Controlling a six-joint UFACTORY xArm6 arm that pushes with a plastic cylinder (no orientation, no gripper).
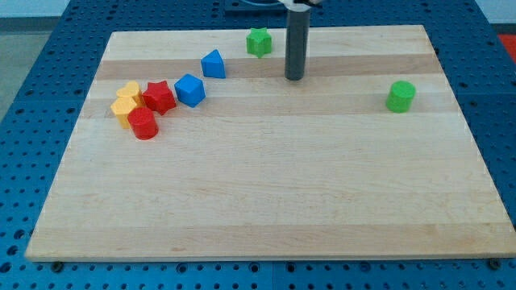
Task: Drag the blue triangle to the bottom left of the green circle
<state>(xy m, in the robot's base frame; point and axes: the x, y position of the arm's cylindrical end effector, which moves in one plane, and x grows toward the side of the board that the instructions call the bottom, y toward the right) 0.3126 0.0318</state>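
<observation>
**Tip stands between the blue triangle and the green circle**

While my tip [294, 77] rests on the bench [266, 185] near the view's top, it touches no block; the arm carries no gripper, only the rod. Just up and to the view's left sits the green star [259, 42]. Farther left lies the blue triangle [214, 64], apart from the tip. The green circle [401, 96] stands well off to the view's right. Beyond the triangle, at the view's left, a blue cube [190, 89], red star [159, 97], red cylinder [143, 124] and two yellow blocks [126, 102] huddle together.
</observation>
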